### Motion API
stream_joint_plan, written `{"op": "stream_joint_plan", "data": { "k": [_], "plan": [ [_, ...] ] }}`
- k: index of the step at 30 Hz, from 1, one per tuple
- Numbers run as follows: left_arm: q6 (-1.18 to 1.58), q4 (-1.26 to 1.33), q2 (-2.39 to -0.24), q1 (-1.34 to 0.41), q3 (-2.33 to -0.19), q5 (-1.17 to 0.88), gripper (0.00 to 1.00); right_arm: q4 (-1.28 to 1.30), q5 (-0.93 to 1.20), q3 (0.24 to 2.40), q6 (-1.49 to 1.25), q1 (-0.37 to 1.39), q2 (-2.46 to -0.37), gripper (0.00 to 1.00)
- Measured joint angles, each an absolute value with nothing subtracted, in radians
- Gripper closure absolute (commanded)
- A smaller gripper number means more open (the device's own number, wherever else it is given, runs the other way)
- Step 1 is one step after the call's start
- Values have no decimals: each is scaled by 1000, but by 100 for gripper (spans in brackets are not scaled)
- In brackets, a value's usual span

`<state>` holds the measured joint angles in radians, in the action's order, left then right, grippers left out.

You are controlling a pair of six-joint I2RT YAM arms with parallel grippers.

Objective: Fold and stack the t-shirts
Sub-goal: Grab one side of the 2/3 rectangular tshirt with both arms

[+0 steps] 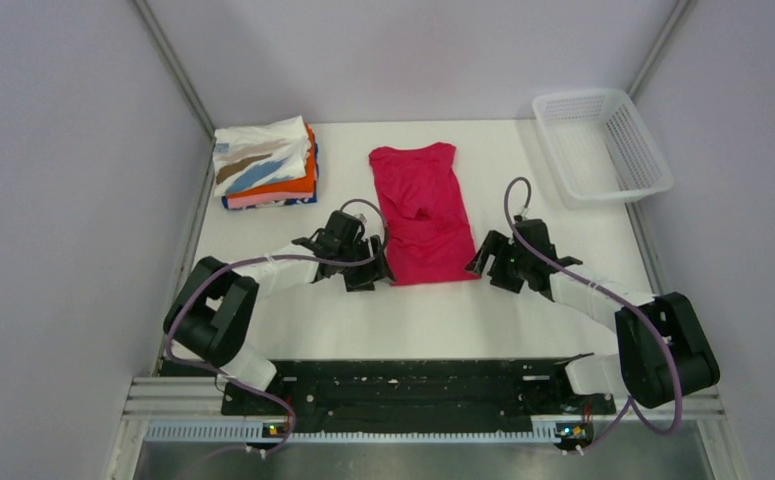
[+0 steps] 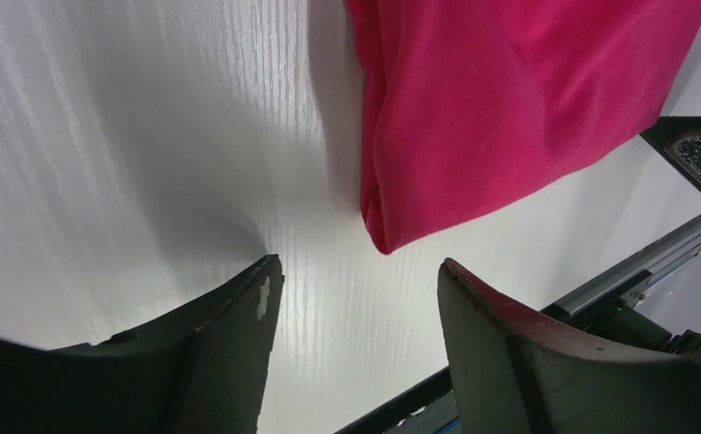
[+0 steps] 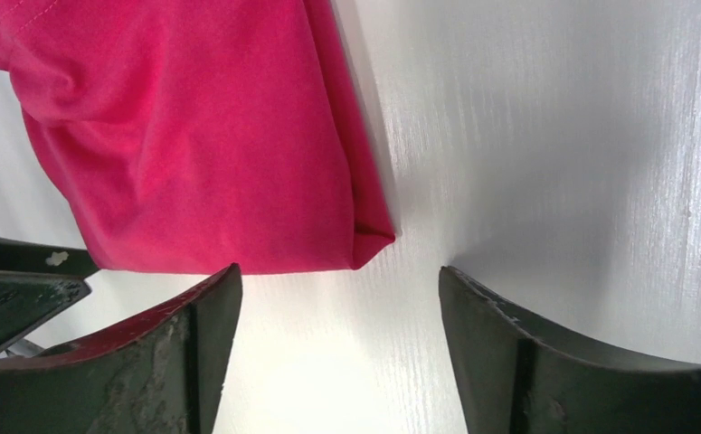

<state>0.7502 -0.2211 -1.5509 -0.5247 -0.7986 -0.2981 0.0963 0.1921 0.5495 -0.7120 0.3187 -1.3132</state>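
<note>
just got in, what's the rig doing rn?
The two arms are partway through folding a magenta t-shirt on the table. It lies flat as a narrow strip. The left hand and right hand sit at its two near corners, both open, gripping nothing. A stack of folded shirts sits at the far left, and a white basket at the far right.

No text, label, brand or number is readable anywhere.
</note>
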Motion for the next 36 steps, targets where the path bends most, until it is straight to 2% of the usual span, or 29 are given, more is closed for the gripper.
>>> {"op": "stream_joint_plan", "data": {
  "k": [7,8,9,10,11,24,36],
  "plan": [
    [839,-93,-1643,-534,-801,-322,56,52,155,530,-731,319,-1322,39],
    [847,-81,-1653,-535,-804,-326,63,44,150,530,-732,319,-1327,41],
    [854,-70,-1665,-538,-809,-329,75,34,147,530,-734,319,-1333,44],
    [857,-59,-1678,-540,-815,-329,91,26,146,530,-734,319,-1338,46],
    [865,-52,-1690,-543,-818,-330,100,18,143,530,-734,319,-1345,47],
    [873,-53,-1711,-569,-831,-301,100,-33,139,523,-735,319,-1376,57],
    [873,-62,-1704,-584,-833,-271,100,-14,86,538,-727,384,-1384,62]
  ]
}}
